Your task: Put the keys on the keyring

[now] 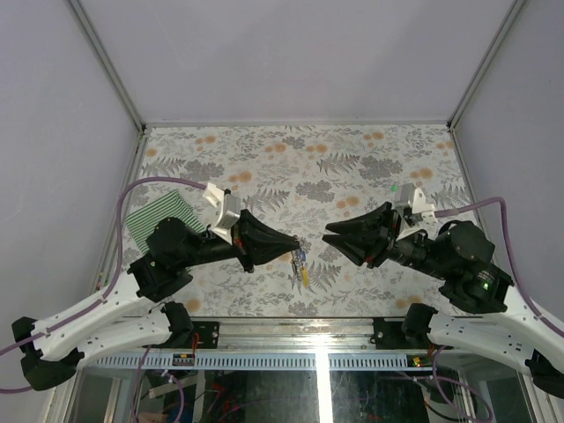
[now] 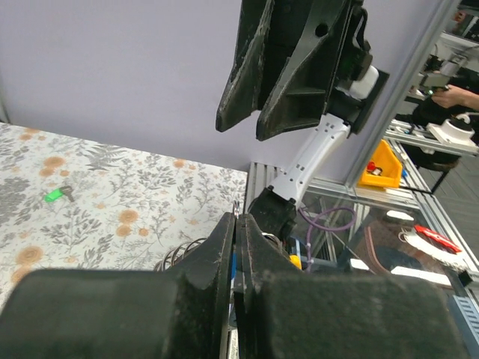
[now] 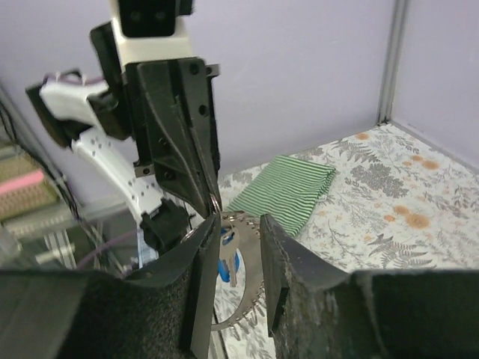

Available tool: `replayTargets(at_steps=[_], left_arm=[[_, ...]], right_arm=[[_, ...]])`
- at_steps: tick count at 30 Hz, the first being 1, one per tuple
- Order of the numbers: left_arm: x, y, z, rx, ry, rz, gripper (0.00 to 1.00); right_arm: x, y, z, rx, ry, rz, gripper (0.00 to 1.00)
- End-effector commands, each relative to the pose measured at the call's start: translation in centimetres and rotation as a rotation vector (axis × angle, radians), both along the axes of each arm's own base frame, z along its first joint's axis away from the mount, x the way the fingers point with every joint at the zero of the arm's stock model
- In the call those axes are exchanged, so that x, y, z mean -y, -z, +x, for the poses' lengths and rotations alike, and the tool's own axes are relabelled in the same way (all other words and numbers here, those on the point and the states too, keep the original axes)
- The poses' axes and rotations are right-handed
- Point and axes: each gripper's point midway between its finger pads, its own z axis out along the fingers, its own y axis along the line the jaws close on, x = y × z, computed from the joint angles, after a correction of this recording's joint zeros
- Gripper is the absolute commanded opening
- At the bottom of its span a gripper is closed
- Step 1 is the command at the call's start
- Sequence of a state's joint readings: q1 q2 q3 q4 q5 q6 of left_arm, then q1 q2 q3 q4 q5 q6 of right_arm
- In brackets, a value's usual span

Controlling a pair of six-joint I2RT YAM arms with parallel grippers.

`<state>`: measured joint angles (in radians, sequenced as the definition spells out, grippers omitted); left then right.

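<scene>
Top view: saw the left gripper (image 1: pixel 293 248) pinched shut on the keyring (image 1: pixel 303 264), over the table (image 1: pixel 291 159) near its front edge. Found the keyring dangling from those fingertips, long axis running from the tips toward the near edge, with the blue key (image 1: pixel 301 258) high on it and the yellow tag (image 1: pixel 305 277) at the low end. Saw the right gripper (image 1: pixel 328 236) facing it from the right, jaws parted partway and gripping nothing, tips near the keyring. Counted one green key (image 1: pixel 394 188) alone on the table by the right wrist, well apart from the keyring and too small there to tell its heading. Counted one striped cloth (image 1: pixel 159 218) at the left edge.

Left wrist view: saw the left fingers (image 2: pixel 217 254) pressed together with a sliver of metal poking out at the tips. Found the green key (image 2: pixel 57 195) lying flat, green head to the left, metal shank to the right, long axis nearly level across the picture. Saw the right gripper's jaws above, slightly apart.

Right wrist view: saw the right fingers (image 3: pixel 200 262) standing apart, clamping nothing. Found the blue key (image 3: pixel 227 263) hanging between them under the left gripper's closed tips, long axis close to upright, with the chain (image 3: pixel 243 318) curving below. Counted two keys in all, one keyring, one tag, one cloth
</scene>
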<state>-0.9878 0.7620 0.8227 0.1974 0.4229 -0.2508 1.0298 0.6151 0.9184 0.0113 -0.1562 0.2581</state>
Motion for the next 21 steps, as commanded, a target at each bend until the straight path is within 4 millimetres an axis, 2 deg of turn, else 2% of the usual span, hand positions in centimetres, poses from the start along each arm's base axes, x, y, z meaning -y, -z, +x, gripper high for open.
replayTargets(at_steps=[1,6,13,21], left_arm=[[-0.3,-3.8,-2.2,0.087,0.104,-0.095,0.0],[-0.2,-4.1,-3.1,0.105,0.161,-0.096,0.0],[-0.3,-4.4,-3.0,0.109,0.152,-0.103,0.0],[-0.2,-4.3,-2.5,0.102,0.127,-0.106,0.0]], right_arm=[[-0.9,-0.7,-2.4,0.218,-0.16,-0.149,0.34],[-1.4,1.1,-3.2,0.225,-0.233,-0.244,0.38],[-1.9,3.3,-3.4,0.198,-0.274,-0.295,0.44],[-2.9,3.0,-3.9,0.143,-0.312,-0.215,0.5]])
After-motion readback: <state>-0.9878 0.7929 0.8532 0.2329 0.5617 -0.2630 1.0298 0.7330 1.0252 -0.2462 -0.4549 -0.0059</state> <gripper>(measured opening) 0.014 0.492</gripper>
